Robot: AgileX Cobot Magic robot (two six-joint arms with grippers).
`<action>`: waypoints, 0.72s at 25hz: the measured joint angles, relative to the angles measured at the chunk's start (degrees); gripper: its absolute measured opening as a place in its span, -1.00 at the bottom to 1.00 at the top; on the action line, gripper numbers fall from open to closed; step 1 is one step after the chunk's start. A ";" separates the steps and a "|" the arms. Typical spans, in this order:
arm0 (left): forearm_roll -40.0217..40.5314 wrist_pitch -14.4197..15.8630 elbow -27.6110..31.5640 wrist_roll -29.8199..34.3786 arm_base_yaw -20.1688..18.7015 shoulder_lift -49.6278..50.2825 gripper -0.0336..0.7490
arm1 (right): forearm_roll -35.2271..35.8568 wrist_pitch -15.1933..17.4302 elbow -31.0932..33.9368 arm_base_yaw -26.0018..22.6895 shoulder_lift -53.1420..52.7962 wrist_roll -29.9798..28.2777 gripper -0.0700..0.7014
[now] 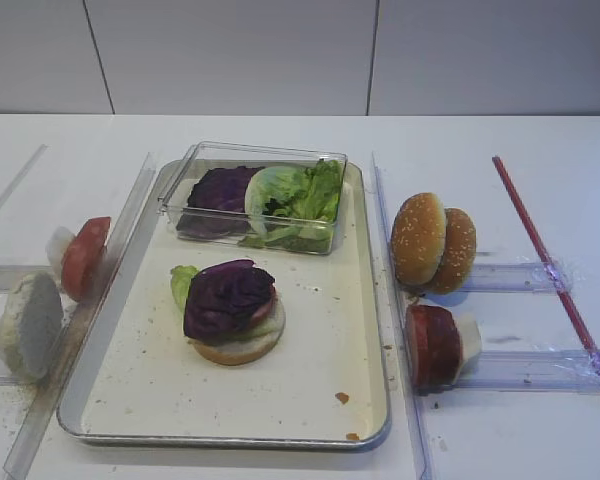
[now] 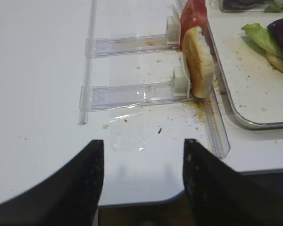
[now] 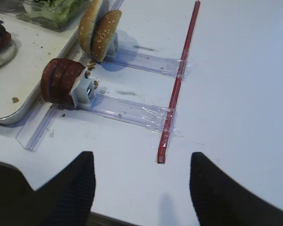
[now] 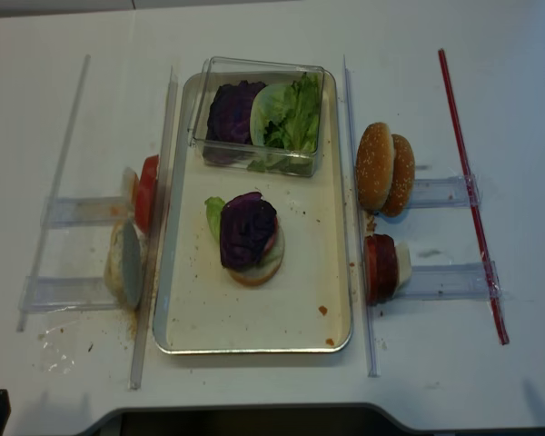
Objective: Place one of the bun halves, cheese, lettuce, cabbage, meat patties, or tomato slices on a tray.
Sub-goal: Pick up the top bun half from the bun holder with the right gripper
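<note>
Two sesame bun halves [image 1: 420,238] [image 3: 100,29] stand on edge in a rack right of the tray [image 1: 220,438]. Meat patties [image 1: 435,345] [image 3: 61,81] stand in the rack nearer the front. Tomato slices [image 1: 84,255] [image 2: 192,13] lean left of the tray. On the tray, a flat bun carries lettuce [image 1: 183,280] topped with cabbage [image 1: 228,298]. Cheese is out of view. My right gripper [image 3: 141,157] is open over bare table near the patties. My left gripper [image 2: 142,141] is open at the table's front edge, short of a pale bun [image 2: 198,61].
A clear plastic box [image 1: 250,150] at the tray's back holds more cabbage [image 1: 220,190] and lettuce [image 1: 300,195]. A red strip [image 1: 550,270] [image 3: 179,80] is taped across the right racks. Clear rails [image 1: 395,300] run along both sides of the tray. Crumbs lie around the left rack [image 2: 132,89].
</note>
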 joint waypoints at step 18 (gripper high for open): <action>0.00 0.00 0.00 0.00 0.00 0.00 0.01 | 0.71 -0.38 0.00 0.00 2.68 5.62 0.36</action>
